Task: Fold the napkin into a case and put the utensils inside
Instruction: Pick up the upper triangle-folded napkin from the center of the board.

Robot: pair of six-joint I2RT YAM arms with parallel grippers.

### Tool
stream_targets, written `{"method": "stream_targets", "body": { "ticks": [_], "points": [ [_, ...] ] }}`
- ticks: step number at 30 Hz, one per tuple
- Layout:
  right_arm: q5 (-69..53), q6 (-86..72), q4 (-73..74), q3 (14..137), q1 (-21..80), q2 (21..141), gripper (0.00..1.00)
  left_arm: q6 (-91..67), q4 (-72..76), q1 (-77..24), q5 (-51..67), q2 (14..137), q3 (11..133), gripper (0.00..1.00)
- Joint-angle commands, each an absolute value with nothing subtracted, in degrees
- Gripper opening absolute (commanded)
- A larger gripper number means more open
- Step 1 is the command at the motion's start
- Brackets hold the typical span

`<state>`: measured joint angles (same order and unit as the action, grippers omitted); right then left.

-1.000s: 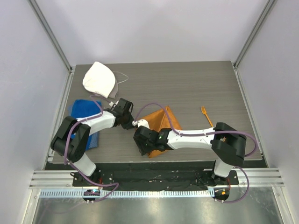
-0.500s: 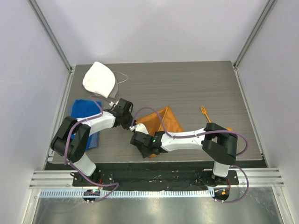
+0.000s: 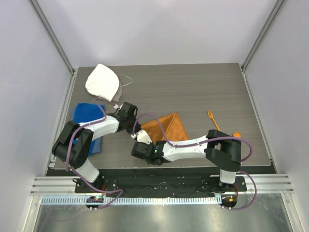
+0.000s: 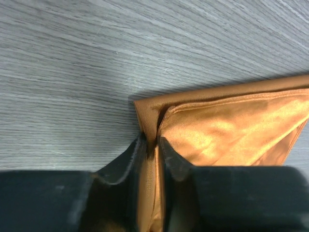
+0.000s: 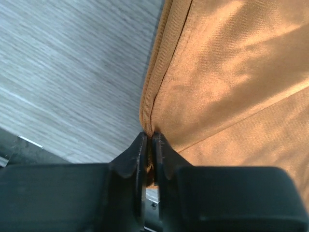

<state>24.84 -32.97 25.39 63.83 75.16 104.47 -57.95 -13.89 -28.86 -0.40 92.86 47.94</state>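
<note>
A grey wood-grain table (image 3: pixel 203 92) fills an enclosure of plain pale walls (image 3: pixel 159 29), with slanting aluminium posts (image 3: pixel 52 34) at the back corners. Along the near edge runs a slotted metal rail (image 3: pixel 53 184), then a brushed steel sheet (image 3: pixel 159 217). The light is soft and even.

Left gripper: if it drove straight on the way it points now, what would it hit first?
The rust-orange fabric napkin, whose corner is pinched in the left gripper. Just beyond that corner there is apparently only bare grey wood-grain table, though depth is unclear.
</note>
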Motion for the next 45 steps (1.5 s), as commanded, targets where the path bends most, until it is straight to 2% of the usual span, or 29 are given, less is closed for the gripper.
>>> {"method": "stream_targets", "body": {
  "ticks": [1,2,8,21,35,38,41,42,45],
  "points": [
    [29.4,-32.0,27.0,62.8,74.7,104.6,0.11,-54.4,-16.0,-29.0,-3.1,90.1,46.8,0.27],
    [29.3,-31.6,25.9,62.7,74.7,103.1,0.02,-53.5,-16.4,-29.0,-3.4,88.7,46.9,0.35],
    [25.7,-30.6,21.0,62.1,74.3,97.8,0.01,-51.8,-19.7,-29.0,-3.2,84.4,47.4,0.59],
    [17.8,-32.3,16.1,59.5,69.7,90.6,0.01,-57.1,-18.5,-28.7,2.5,83.5,46.3,0.66],
    [15.7,-33.1,14.2,57.8,69.0,89.5,0.01,-59.4,-14.2,-27.4,2.3,89.9,46.3,0.65],
    [15.5,-33.1,14.0,57.7,68.8,89.0,0.01,-58.6,-13.8,-26.5,1.5,90.9,46.5,0.59],
    [14.8,-33.1,13.4,57.5,68.6,88.9,0.01,-57.0,-14.1,-26.0,0.4,92.1,48.0,0.49],
    [14.5,-33.1,13.3,57.3,68.6,88.9,0.01,-56.6,-14.3,-25.9,0.4,92.5,48.3,0.43],
    [13.9,-33.2,12.9,57.0,68.6,88.7,0.01,-55.4,-14.5,-25.8,-1.6,93.0,49.2,0.36]
  ]
}}
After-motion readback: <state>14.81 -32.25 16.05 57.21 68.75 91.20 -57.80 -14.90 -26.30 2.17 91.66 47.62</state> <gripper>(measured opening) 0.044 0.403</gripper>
